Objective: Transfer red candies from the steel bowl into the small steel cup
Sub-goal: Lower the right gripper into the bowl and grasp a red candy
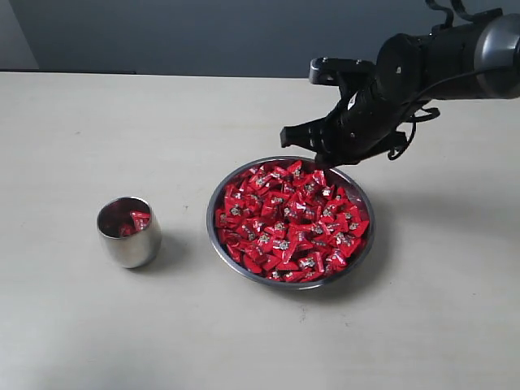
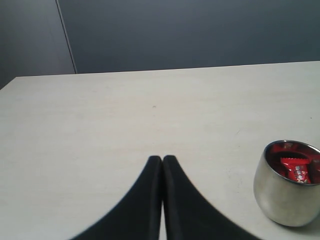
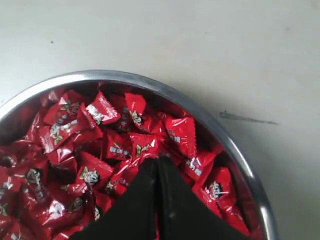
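Pressed shut on nothing visible, my right gripper hangs over the steel bowl, heaped with red candies; only a few lie in the small steel cup.

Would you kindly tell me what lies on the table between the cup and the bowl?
Nothing lies there. The exterior view shows only bare table between the cup and the bowl.
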`<state>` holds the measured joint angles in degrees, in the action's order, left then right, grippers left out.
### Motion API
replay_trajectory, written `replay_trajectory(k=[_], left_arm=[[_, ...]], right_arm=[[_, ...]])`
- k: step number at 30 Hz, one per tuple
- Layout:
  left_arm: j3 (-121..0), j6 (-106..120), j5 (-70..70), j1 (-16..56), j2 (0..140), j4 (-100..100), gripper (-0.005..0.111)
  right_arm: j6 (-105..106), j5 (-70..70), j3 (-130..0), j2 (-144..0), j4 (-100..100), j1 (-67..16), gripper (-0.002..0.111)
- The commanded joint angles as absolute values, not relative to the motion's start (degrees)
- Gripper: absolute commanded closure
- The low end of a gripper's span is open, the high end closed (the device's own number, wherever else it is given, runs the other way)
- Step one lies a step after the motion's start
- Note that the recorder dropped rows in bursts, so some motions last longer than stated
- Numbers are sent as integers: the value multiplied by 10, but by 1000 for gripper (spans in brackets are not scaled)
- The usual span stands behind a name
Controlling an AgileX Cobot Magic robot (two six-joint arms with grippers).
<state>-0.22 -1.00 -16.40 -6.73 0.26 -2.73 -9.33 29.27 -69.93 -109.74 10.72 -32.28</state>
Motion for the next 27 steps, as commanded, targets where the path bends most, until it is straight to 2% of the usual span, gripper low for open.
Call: replay_trajectory(k=[1,6,13,22,27], left_arm=[[0,-11,-163,-68,0,-26,106],[0,-11,-163,-68,0,-26,106],[0,-11,-163,-68,0,-26,106],[0,-11,-163,-68,0,-26,106],[0,-11,-163,-68,0,-26,106]], right_arm=[[-140,304,-698,-1117,136,-320,109],[-140,308,-698,-1135,214,-320,109],[-141,315,-698,-1132,213,-320,109],[-277,276,-698,-1129,206,-320,109],[-405,284,-698,-1129,121,-320,109]])
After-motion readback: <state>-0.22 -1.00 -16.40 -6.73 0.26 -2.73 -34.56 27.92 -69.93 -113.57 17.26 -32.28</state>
